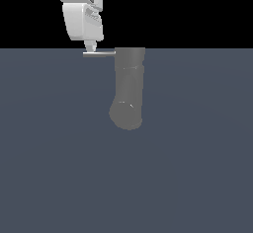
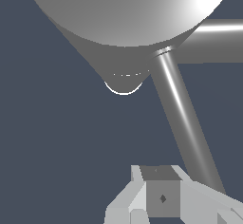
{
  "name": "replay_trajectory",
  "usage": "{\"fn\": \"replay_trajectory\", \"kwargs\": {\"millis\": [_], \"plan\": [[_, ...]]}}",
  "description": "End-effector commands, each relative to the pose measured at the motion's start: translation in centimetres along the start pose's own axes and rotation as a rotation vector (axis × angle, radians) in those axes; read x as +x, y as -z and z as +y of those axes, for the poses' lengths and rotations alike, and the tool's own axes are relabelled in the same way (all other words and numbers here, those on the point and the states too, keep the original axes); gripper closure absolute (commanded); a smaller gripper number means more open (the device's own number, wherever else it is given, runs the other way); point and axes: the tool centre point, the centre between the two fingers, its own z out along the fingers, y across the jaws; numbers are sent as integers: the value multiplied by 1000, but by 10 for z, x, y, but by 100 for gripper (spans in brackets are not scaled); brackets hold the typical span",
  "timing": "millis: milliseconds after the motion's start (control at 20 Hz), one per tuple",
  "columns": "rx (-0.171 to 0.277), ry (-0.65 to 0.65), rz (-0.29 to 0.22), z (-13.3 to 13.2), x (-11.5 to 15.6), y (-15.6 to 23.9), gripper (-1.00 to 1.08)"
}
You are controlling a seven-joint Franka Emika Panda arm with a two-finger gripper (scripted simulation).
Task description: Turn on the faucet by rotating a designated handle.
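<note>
The faucet is a thick matte grey tube with a rounded bulging end toward the bottom of the exterior view. The handle is a thin light-grey rod sticking out from its flat end toward the exterior view's left. My white gripper hangs straight above the rod, near its free end. Its fingertips look closed together and reach down to the rod, holding nothing. In the wrist view the faucet fills the upper part, the handle runs slanting beside my gripper, and the fingers sit close to it.
The faucet lies on a plain dark blue-grey floor. A thicker grey bar extends from the faucet in the wrist view. Nothing else shows.
</note>
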Motion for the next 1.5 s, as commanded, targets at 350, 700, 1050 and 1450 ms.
{"fn": "replay_trajectory", "kwargs": {"millis": [350, 700, 1050, 1450], "plan": [[-9, 2, 2, 30, 1, 0, 108], [-2, 4, 3, 37, 7, 0, 108], [-3, 4, 3, 54, 24, 0, 108], [-5, 3, 3, 73, 43, 1, 108]]}}
